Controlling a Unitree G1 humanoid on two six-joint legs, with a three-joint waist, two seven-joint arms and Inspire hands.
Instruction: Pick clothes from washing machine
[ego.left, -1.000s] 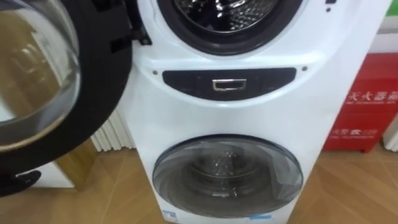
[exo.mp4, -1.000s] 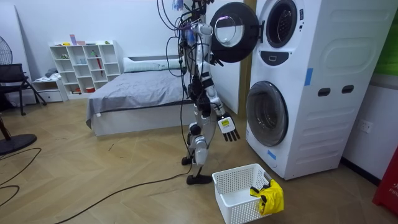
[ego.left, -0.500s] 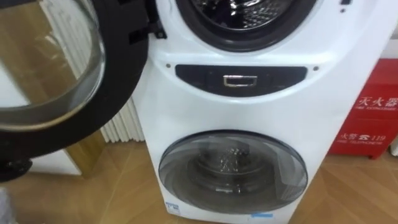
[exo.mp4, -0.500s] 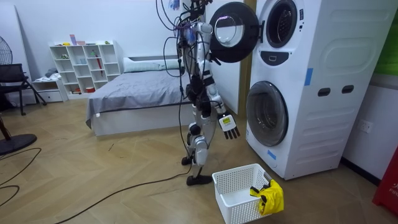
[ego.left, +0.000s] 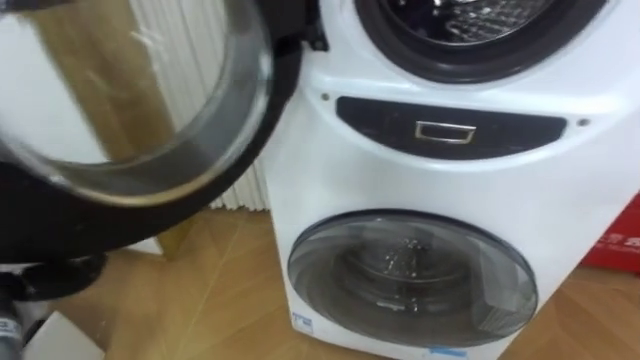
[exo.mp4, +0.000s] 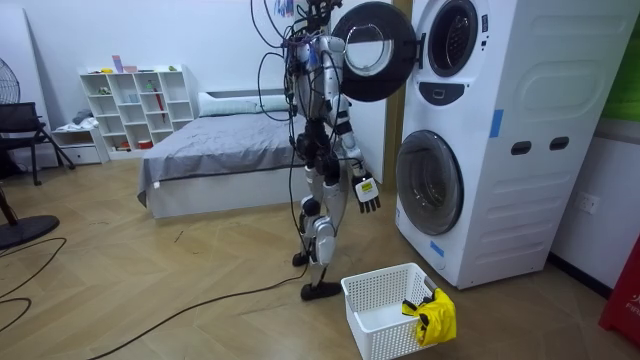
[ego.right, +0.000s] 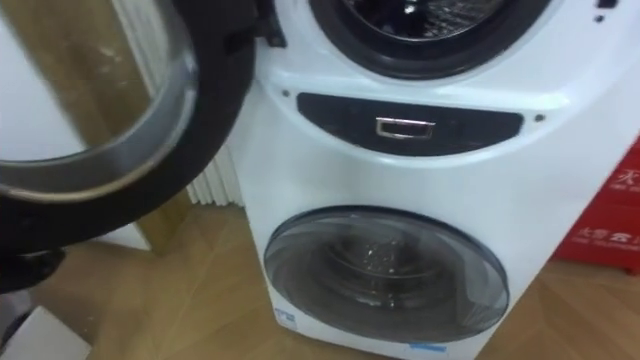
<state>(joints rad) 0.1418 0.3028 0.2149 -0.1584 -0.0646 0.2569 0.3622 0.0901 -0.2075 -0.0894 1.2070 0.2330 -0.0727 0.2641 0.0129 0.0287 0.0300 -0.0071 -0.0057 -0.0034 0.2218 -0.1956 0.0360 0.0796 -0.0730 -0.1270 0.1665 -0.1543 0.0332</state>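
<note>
Yellow garment lay in basket; upper door open.
We noted the left hand, fingers relaxed and empty, had lifted slightly; drum not yet reached.

"What stood at the back of the floor?"
"A grey bed by the far wall, with a white shelf unit on the room view's left of it and a black chair at the floor's left edge."
"And nearer?"
"A white laundry basket and a red box."
</note>
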